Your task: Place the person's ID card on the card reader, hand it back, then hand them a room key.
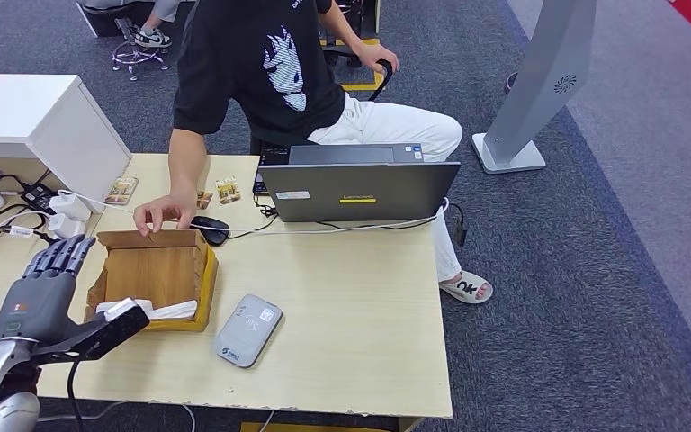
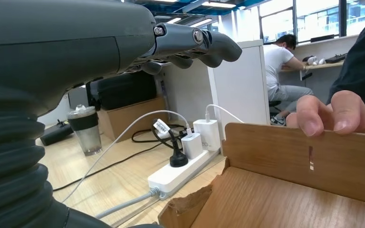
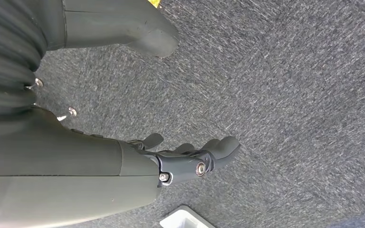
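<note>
Wooden box [image 1: 157, 274] sits open on the table [image 1: 351, 315], near its left side; white cards or papers [image 1: 144, 309] lie at its near end, the rest of the bottom bare wood; exact kind of contents cannot be told. Person's hand [image 1: 164, 214] rests fingertips on the box's far wall, seen close in the left wrist view [image 2: 337, 114]. Left hand [image 1: 43, 286] hovers just beside the box's left wall, fingers stretched forward and apart, holding nothing. Grey card reader [image 1: 248, 329] lies flat on the table to the right of the box, apart from it; no card on it. Right hand [image 3: 190, 161] hangs over grey carpet [image 3: 290, 95], fingers loosely bent, empty. Open laptop [image 1: 360, 187] at the far edge; power strip [image 2: 183, 168] with chargers beyond the box.
</note>
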Action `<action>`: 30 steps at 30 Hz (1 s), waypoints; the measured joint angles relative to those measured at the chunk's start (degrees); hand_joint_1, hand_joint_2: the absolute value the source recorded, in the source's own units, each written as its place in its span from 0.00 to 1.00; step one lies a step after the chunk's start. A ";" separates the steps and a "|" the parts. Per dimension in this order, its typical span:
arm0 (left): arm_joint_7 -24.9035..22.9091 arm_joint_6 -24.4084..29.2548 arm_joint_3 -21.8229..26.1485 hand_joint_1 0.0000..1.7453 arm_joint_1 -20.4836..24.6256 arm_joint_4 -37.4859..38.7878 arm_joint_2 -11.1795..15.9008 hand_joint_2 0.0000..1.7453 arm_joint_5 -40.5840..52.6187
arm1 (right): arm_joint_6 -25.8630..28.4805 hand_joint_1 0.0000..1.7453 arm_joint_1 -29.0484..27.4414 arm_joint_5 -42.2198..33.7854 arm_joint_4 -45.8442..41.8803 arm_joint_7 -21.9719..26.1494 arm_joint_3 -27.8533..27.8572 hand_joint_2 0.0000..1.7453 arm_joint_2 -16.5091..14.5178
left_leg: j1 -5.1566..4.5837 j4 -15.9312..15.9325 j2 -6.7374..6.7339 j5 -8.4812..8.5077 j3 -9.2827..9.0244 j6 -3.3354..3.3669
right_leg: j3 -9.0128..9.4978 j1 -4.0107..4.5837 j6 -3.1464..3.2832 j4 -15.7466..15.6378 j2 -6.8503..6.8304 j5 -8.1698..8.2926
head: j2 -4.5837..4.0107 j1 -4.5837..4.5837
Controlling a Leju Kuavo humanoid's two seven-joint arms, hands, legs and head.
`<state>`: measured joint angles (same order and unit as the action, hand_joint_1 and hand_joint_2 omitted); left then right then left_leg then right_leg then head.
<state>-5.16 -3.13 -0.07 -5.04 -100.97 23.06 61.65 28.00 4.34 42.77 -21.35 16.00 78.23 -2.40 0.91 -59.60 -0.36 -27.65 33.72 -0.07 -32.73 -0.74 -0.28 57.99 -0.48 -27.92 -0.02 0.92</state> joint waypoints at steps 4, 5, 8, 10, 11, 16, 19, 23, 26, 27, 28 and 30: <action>-0.02 -1.72 -0.38 0.00 -0.19 -0.48 0.92 1.00 -2.55 | 0.20 0.00 0.00 -0.20 0.00 0.00 0.03 1.00 -0.01 | 0.01 0.00 0.00 0.00 0.00 0.00 | 0.00 0.01 0.00 0.00 0.00 0.00 | 0.00 -0.01; -0.16 -2.00 -0.50 0.00 -0.29 -0.77 1.38 1.00 -2.88 | 0.30 0.00 0.00 -0.28 0.00 0.00 0.05 1.00 -0.02 | 0.01 0.00 0.00 0.00 0.00 0.00 | 0.00 0.01 0.00 0.00 0.00 0.00 | 0.00 0.00; -1.52 -1.81 -0.75 0.00 -0.43 -1.66 2.49 1.00 -1.45 | 0.59 0.00 0.01 -0.66 0.00 0.00 0.18 1.00 -0.10 | 0.02 0.00 0.00 0.00 0.00 0.00 | -0.01 0.01 0.00 0.00 0.00 0.00 | 0.00 -0.01; -2.31 -1.57 -0.92 0.00 -0.35 -1.92 2.77 1.00 -0.31 | 0.62 0.00 0.03 -0.80 0.00 0.00 0.24 1.00 -0.22 | 0.01 0.00 0.00 0.00 0.00 0.00 | -0.01 0.01 0.00 0.00 0.00 0.00 | 0.00 -0.01; -2.54 -1.46 -0.99 0.00 -0.31 -1.97 2.82 1.00 0.00 | 0.62 0.00 0.03 -0.82 0.00 0.00 0.25 1.00 -0.29 | 0.01 0.00 0.00 0.00 0.00 0.00 | -0.01 0.01 0.00 0.00 0.00 0.00 | 0.00 0.00; -3.39 1.44 -1.11 0.00 -0.17 -1.99 2.57 1.00 3.03 | 0.61 0.00 0.08 -0.85 0.00 0.04 0.24 1.00 -0.39 | 0.01 0.00 0.00 0.00 0.00 0.00 | -0.01 0.00 0.00 0.00 0.00 0.00 | 0.00 -0.01; -4.02 3.62 -1.11 0.00 0.20 -1.99 1.86 1.00 5.59 | 0.62 0.00 0.17 -0.85 0.00 0.07 0.24 1.00 -0.39 | -0.01 0.00 0.00 0.00 0.00 0.00 | 0.00 -0.01 0.00 0.00 0.00 0.00 | 0.00 -0.01; -4.18 6.47 -1.11 0.00 0.56 -2.13 0.22 1.00 10.06 | 0.63 0.00 0.27 -0.89 0.00 0.07 0.24 1.00 -0.39 | -0.02 -0.01 0.00 0.00 -0.01 0.00 | 0.00 -0.01 0.00 0.00 0.01 0.00 | 0.00 -0.01; -4.19 7.08 -1.11 0.00 0.78 -2.26 -0.95 1.00 11.67 | 0.64 0.00 0.32 -0.90 -0.01 0.06 0.24 1.00 -0.39 | -0.02 -0.01 0.00 0.00 -0.01 0.00 | -0.01 -0.01 0.00 0.00 0.00 0.00 | 0.00 0.00; -4.19 7.06 -1.11 0.00 0.82 -2.28 -1.27 1.00 12.09 | 0.64 0.00 0.32 -0.90 -0.01 0.04 0.24 1.00 -0.39 | -0.02 -0.01 0.00 0.00 0.00 0.00 | -0.01 -0.01 0.00 0.00 0.01 0.00 | 0.00 -0.01; -4.19 7.01 -1.11 0.00 0.84 -2.29 -1.58 1.00 12.45 | 0.65 0.00 0.32 -0.90 -0.02 0.03 0.24 1.00 -0.39 | -0.02 -0.01 0.00 0.00 0.00 0.00 | -0.01 -0.01 0.00 0.00 0.01 0.00 | 0.00 -0.01; -4.19 6.90 -1.11 0.00 0.86 -2.29 -2.12 1.00 12.94 | 0.67 0.00 0.32 -0.90 -0.05 0.00 0.24 1.00 -0.39 | -0.02 -0.01 0.00 0.00 0.00 0.00 | -0.01 -0.01 0.00 0.00 0.00 0.00 | 0.00 -0.01</action>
<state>-9.35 3.77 -1.18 -4.19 -103.27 20.95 74.59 28.67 4.66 41.87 -21.40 16.00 78.47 -2.80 0.90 -59.61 -0.37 -27.65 33.72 -0.07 -32.74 -0.75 -0.28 57.98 -0.47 -27.92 -0.02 0.91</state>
